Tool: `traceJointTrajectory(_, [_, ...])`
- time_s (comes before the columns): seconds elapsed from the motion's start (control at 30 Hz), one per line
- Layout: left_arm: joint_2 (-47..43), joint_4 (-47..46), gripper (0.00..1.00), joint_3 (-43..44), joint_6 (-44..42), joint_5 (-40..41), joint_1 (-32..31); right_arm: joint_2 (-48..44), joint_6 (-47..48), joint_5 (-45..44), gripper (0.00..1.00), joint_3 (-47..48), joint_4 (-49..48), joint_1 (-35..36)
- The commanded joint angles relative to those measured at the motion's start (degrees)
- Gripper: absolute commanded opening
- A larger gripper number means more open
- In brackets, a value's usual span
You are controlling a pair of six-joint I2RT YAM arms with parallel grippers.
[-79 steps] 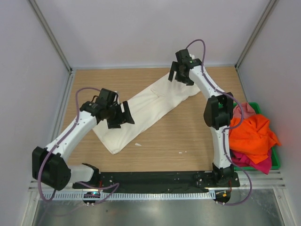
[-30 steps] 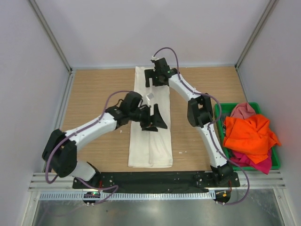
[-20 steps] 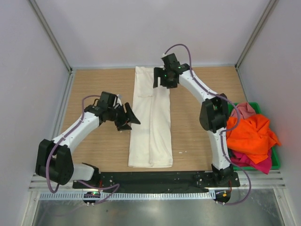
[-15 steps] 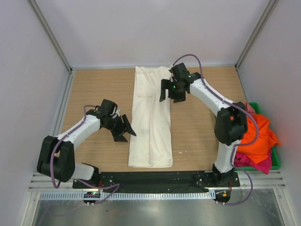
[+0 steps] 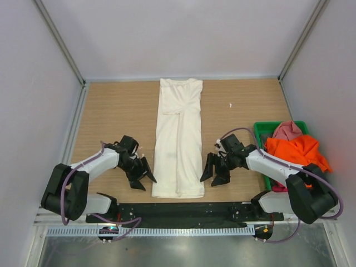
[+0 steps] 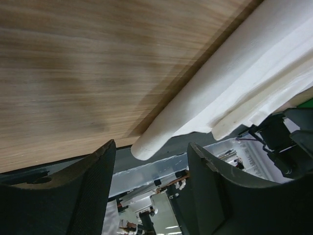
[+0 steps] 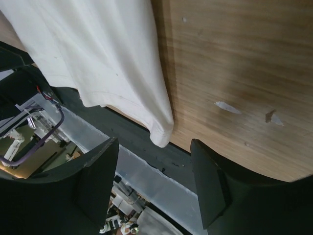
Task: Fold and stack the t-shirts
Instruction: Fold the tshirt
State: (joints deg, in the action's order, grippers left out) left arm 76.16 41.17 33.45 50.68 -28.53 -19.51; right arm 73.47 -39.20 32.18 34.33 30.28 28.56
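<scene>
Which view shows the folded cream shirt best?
Top external: the whole cream shirt shows as one long strip, end to end. The left wrist view catches only its near left corner, the right wrist view only its near right corner.

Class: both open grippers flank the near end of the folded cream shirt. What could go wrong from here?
1. The cream shirt has its near corners right at the table edge by the black base plate. The left gripper or right gripper, both open, may strike the plate or miss the cloth.
2. The left wrist view shows the hem stacked in layers. A shallow pinch might catch only the top one, opening the fold.
</scene>
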Motion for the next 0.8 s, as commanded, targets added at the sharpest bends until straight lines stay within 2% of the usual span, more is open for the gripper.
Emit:
traceJointTrajectory(0.0, [-1.5,0.5,0.61,0.1,0.7,-0.4,-1.1,-3.7,-6.6,3.6,0.66,-4.0,-8.8,1.3])
traceJointTrajectory(0.27, [-1.1,-1.1,0.61,-2.8,1.1,-0.1,-1.2,-6.8,-14.1,3.9,0.65,-13.7,-17.5,2.6])
traceJointTrajectory(0.77, [0.4,-5.0,0.57,-5.9,1.8,-2.2,-2.8,-4.1,-18.0,3.7,0.59,-18.0,-22.4,5.5])
